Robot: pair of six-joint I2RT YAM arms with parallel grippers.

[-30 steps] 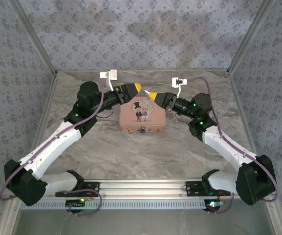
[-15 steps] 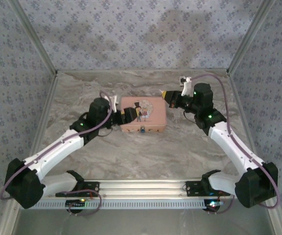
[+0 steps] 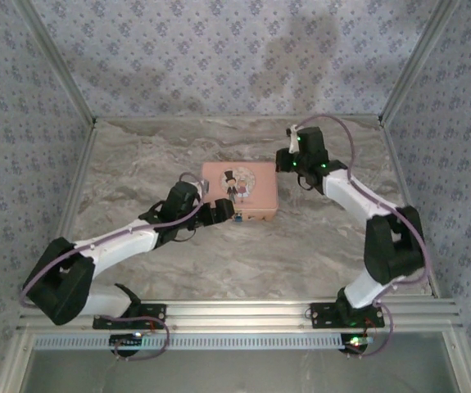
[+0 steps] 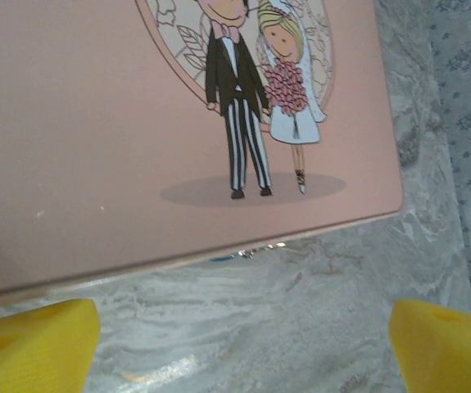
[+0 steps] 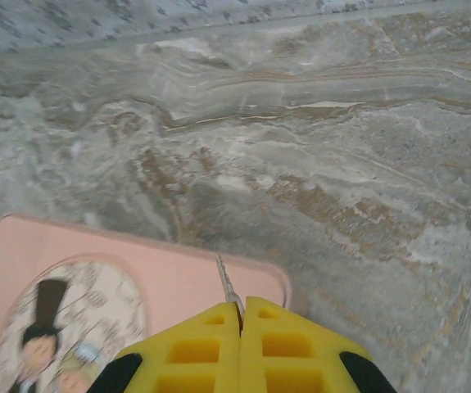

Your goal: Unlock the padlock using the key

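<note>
The padlock (image 3: 239, 217) is a tiny bluish speck hanging at the front edge of the pink tin (image 3: 239, 190). In the left wrist view only a blue and shiny sliver of the padlock (image 4: 247, 254) peeks out under the tin's (image 4: 96, 147) lid edge. My left gripper (image 3: 219, 211) sits low at the tin's front left, open, its yellow fingertips (image 4: 30, 344) wide apart with bare table between them. My right gripper (image 3: 283, 162) hovers at the tin's back right corner, shut on the key (image 5: 228, 286), whose thin toothed blade sticks out ahead of the gripper (image 5: 241, 315) over the tin (image 5: 137, 278).
The marble-patterned table (image 3: 219, 254) is enclosed by patterned walls and an aluminium frame (image 3: 235, 309) along the near edge. Open table lies in front of the tin and behind it.
The left arm has come down from high above the tin to its front left corner. The right arm has pulled back and folded, holding its gripper at the tin's back right corner.
</note>
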